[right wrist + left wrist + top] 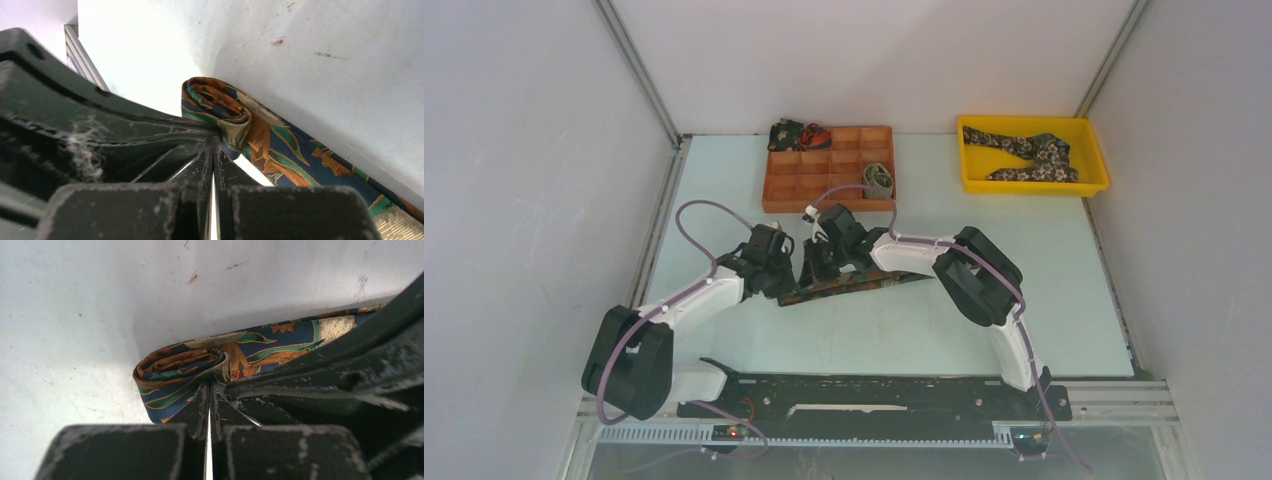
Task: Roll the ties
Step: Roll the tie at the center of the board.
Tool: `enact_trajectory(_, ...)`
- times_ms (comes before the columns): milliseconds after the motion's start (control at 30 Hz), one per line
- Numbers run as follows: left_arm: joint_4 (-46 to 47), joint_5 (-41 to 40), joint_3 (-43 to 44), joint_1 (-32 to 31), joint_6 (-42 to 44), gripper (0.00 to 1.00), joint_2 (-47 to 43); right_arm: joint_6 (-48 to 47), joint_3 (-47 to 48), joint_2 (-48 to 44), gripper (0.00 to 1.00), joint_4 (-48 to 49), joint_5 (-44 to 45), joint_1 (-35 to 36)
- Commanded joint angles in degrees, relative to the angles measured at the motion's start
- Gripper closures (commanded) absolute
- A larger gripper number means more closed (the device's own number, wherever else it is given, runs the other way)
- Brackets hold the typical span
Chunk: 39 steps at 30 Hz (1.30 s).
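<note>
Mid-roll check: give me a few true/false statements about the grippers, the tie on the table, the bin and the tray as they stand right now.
1. The left gripper and right gripper are both shut on the table tie. True.
2. One end of that tie is wound into a small roll. True.
3. The yellow bin is empty. False: a dark floral tie lies in it.
4. The orange tray holds no rolled tie. False: an olive coil sits in a right-side compartment.
5. The table tie is fully rolled. False: a flat length runs on from the roll.
</note>
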Motion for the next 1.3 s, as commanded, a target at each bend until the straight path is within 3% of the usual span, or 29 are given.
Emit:
enact_trajectory(0,1.34,1.58,-0.92,1.03,0.34,1.00,-2.27,-1.20,3.65,1.97,0.98,-1.22,0.10,0.50)
enact_trajectory(233,1.35,2.82,-1.22,1.62,0.97,0.98,-4.09,-1.17,3.99,3.79,0.98,-1.10,0.20,0.51)
enact_trajectory(400,0.24,1.80,-1.21,1.87,1.69,0.67,-7.00,-1.16,3.85,4.71,0.98,-1.10,0.44,0.43)
enact_trajectory(533,-1.25,-1.36,-2.24,2.91,1.96,0.57,-10.56,-1.16,3.59,4.91,0.98,-1.10,0.56,0.20)
enact_trajectory(700,-0.95,-3.67,-5.71,6.70,1.69,0.51,-14.95,-1.16,3.65,5.12,0.99,-1.19,0.41,-0.02)
enact_trajectory(1000,8.85,5.36,-16.53,14.16,-0.10,0.46,-24.22,-1.36,3.74,5.39,0.99,-1.64,0.10,-0.32)
enact_trajectory(1100,12.42,8.22,-19.41,16.10,-2.24,0.40,-25.60,-1.34,3.95,5.63,0.99,-1.71,-0.01,-0.38)
enact_trajectory(1267,18.19,13.26,-22.73,18.77,-4.52,0.40,-25.08,-1.69,4.59,5.86,0.99,-2.65,-0.05,-0.47)
